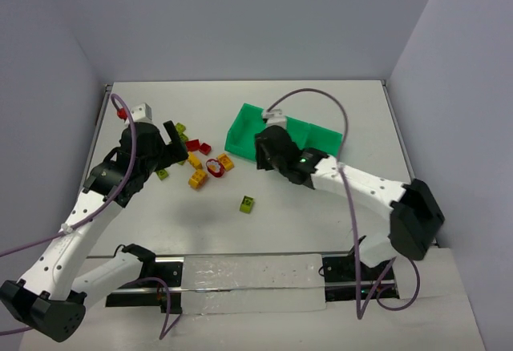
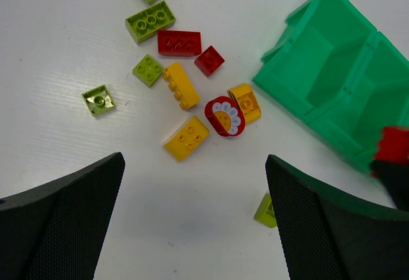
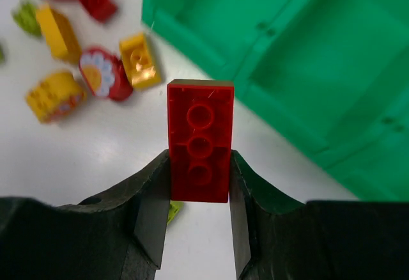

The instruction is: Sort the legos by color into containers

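My right gripper (image 3: 199, 165) is shut on a red brick (image 3: 199, 140) and holds it above the table, just off the near-left corner of the green tray (image 3: 307, 56). The tray (image 1: 240, 131) lies at back centre; the compartments that show hold nothing. My left gripper (image 2: 195, 229) is open and empty, hovering over the table near the loose pile (image 1: 200, 159). The pile holds red bricks (image 2: 179, 42), yellow bricks (image 2: 186, 137), olive-green bricks (image 2: 150, 22) and a red brick with a flower on it. One olive-green brick (image 1: 247, 203) lies apart, nearer the front.
A white block with a red knob (image 1: 136, 112) sits on my left arm, above the gripper. A clear strip on a black rail (image 1: 256, 275) runs along the front edge. Purple cables loop over both arms. Walls close in the table on three sides.
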Controlling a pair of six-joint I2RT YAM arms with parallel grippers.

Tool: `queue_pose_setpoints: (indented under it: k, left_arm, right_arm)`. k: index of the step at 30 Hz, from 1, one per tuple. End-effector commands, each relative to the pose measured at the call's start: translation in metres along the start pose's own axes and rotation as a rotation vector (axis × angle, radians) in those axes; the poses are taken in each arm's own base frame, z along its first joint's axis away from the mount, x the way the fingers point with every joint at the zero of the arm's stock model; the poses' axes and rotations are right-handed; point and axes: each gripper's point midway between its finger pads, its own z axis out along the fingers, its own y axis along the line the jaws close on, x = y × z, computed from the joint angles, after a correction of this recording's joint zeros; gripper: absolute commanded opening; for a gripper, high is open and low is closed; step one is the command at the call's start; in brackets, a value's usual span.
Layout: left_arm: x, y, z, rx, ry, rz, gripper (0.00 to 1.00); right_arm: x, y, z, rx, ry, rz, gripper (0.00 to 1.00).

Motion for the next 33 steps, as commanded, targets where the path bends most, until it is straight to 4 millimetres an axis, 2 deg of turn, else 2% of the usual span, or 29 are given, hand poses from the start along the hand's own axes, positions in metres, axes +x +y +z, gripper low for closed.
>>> queue_pose_setpoints:
  k: [1,2,5,9,12,13,15,17,19,22,26,27,29,31,33]
  left_arm:
    - [-0.007,-0.008,-0.004,0.048,-0.032,0.006,0.99]
    - [-0.007,-0.008,-0.004,0.047,-0.031,0.008,0.99]
    - [-0.007,-0.01,-0.004,0.056,-0.027,0.015,0.99]
    - [-0.008,-0.01,-0.006,0.056,-0.029,0.018,0.99]
    - [-0.011,-0.008,-0.008,0.05,-0.036,0.022,0.99]
    - [-0.012,-0.008,-0.009,0.047,-0.038,0.024,0.99]
    - [-0.013,-0.007,-0.01,0.041,-0.042,0.027,0.99]
    - [-0.014,-0.007,-0.01,0.041,-0.04,0.027,0.99]
    - [-0.013,-0.008,-0.009,0.041,-0.036,0.027,0.99]
    - [-0.012,-0.007,-0.008,0.036,-0.032,0.023,0.99]
    - [-0.014,-0.006,-0.008,0.026,-0.04,0.019,0.99]
    - [-0.015,-0.006,-0.008,0.025,-0.044,0.018,0.99]
    - [-0.017,-0.005,-0.007,0.017,-0.048,0.022,0.99]
    - [-0.016,-0.004,-0.005,0.004,-0.045,0.03,0.99]
    - [-0.016,-0.004,-0.003,0.0,-0.043,0.032,0.99]
  right_arm:
    - [-0.008,-0.093,-0.02,0.209,-0.064,0.164,0.19]
    - [0.001,-0.107,-0.019,0.239,-0.046,0.172,0.19]
    - [-0.001,-0.148,-0.021,0.316,-0.058,0.221,0.19]
    - [-0.002,-0.173,-0.014,0.376,-0.06,0.251,0.25]
    - [-0.004,-0.18,-0.005,0.402,-0.05,0.249,0.4]
    - [-0.004,-0.182,-0.003,0.411,-0.047,0.25,0.47]
    - [-0.007,-0.184,0.002,0.429,-0.045,0.253,0.67]
    - [-0.018,-0.182,0.002,0.423,-0.06,0.255,0.78]
    - [-0.032,-0.172,0.001,0.379,-0.081,0.253,0.8]
    - [-0.046,-0.156,-0.007,0.332,-0.116,0.22,0.79]
    - [-0.041,-0.093,-0.016,0.15,-0.109,0.074,0.78]
    - [-0.032,-0.069,-0.018,0.093,-0.092,0.024,0.78]
    - [-0.008,-0.033,-0.02,0.019,-0.034,-0.045,0.79]
    - [0.027,0.005,-0.022,-0.051,0.043,-0.09,0.8]
    - [0.05,0.019,-0.024,-0.073,0.09,-0.092,0.81]
